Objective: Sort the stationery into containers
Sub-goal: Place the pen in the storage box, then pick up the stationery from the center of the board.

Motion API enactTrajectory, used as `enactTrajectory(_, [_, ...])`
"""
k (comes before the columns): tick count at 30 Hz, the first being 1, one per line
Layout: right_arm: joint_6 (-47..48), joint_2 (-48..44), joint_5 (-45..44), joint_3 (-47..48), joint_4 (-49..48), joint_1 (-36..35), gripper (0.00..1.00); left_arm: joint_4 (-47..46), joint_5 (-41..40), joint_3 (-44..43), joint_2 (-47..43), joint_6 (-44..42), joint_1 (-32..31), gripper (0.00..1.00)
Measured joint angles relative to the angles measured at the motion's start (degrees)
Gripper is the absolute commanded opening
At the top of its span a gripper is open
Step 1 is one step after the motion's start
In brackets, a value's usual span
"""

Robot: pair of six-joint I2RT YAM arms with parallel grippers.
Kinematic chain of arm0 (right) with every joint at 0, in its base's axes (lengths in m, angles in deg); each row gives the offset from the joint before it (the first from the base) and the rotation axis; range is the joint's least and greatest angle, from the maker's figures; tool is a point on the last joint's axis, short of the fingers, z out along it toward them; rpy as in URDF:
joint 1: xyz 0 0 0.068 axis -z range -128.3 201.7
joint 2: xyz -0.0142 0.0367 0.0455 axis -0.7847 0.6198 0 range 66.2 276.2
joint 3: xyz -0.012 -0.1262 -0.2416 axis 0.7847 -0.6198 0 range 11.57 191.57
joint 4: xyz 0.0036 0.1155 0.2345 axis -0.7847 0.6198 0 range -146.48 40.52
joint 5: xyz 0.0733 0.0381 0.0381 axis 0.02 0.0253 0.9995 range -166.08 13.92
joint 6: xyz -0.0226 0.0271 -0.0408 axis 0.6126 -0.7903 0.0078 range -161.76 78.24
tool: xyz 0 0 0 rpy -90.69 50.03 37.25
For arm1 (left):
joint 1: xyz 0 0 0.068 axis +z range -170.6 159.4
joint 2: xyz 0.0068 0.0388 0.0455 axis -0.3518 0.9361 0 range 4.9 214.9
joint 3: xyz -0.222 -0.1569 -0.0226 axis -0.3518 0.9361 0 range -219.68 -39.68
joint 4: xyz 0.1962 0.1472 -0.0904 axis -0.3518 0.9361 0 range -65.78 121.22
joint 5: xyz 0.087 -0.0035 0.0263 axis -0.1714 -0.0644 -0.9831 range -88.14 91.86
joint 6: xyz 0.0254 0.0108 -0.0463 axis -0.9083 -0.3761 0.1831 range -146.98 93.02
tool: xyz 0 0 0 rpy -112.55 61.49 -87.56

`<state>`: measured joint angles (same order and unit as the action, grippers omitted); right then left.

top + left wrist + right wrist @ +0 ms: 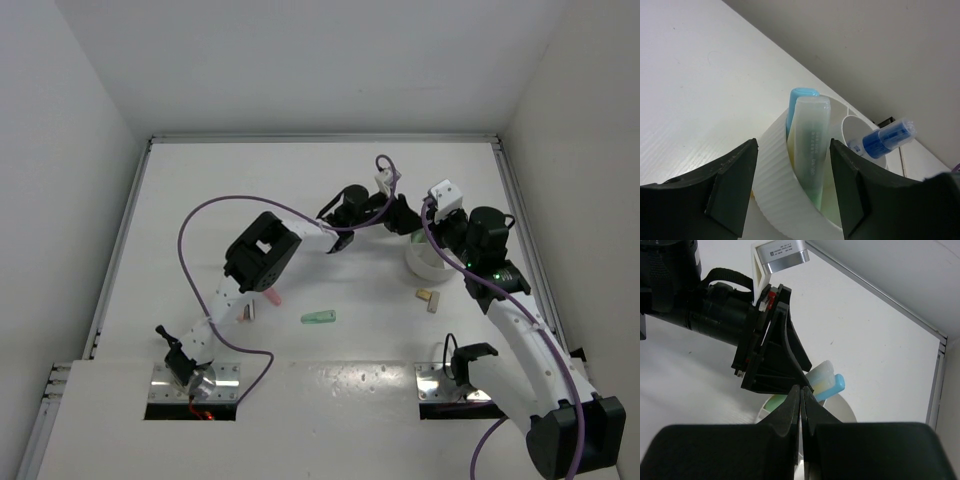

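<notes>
The white tub [424,262] stands right of centre. In the left wrist view its ribbed wall [785,200] lies between my open fingers. It holds a pale green-yellow stick [811,145], a blue stick [801,95] and a clear blue-capped bottle [885,140]. My left gripper [405,222] is open over the tub's rim, touching nothing. My right gripper [801,390] is shut and empty, well above the tub [845,410], higher than the left gripper [775,365]. On the table lie a green stick [318,318], a pink stick [272,296], a pale stick [248,312] and a tan block [428,297].
White walls close in the table on the left, back and right. The left arm's purple cable [200,215] loops over the table's left half. The two arm bases sit at the near edge.
</notes>
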<state>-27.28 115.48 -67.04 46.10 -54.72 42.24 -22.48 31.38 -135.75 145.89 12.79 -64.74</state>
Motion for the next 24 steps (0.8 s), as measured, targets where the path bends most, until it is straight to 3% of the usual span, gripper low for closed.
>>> enactTrajectory(13, [0.1, 0.0, 0.1, 0.0, 0.0, 0.0, 0.00, 2.8, -0.9, -2.3, -6.1, -0.9, 0.9, 0.71])
enactTrajectory(14, [0.1, 0.0, 0.1, 0.0, 0.0, 0.0, 0.00, 2.8, -1.4, -1.3, -7.2, -0.9, 1.1, 0.68])
enactTrajectory(15, [0.1, 0.0, 0.2, 0.0, 0.0, 0.0, 0.00, 2.8, -2.3, 0.2, -8.5, -0.8, 1.3, 0.60])
enactTrajectory(16, [0.1, 0.0, 0.2, 0.0, 0.0, 0.0, 0.00, 3.3, -3.4, 2.3, -10.2, -0.6, 1.7, 0.43])
enactTrajectory(17, [0.1, 0.0, 0.2, 0.0, 0.0, 0.0, 0.18, 4.0, -5.3, 4.8, -12.2, -0.2, 2.1, 0.00])
enactTrajectory(19, [0.0, 0.0, 0.5, 0.0, 0.2, 0.0, 0.64, 6.9, -10.0, 11.2, -17.6, -0.1, 3.4, 0.00])
enactTrajectory(21, [0.9, 0.0, 1.9, 0.0, 0.9, 0.0, 0.96, 13.6, -17.9, 17.2, -24.2, 0.0, 4.3, 0.00])
enactTrajectory(23, [2.3, 0.1, 4.8, 0.2, 2.9, 0.1, 0.98, 22.8, -27.1, 21.5, -31.2, 0.2, 4.8, 0.00])
enactTrajectory(24, [3.2, 0.3, 6.6, 0.2, 4.3, 0.1, 0.81, 27.3, -31.2, 23.3, -34.6, 0.5, 4.8, 0.00])
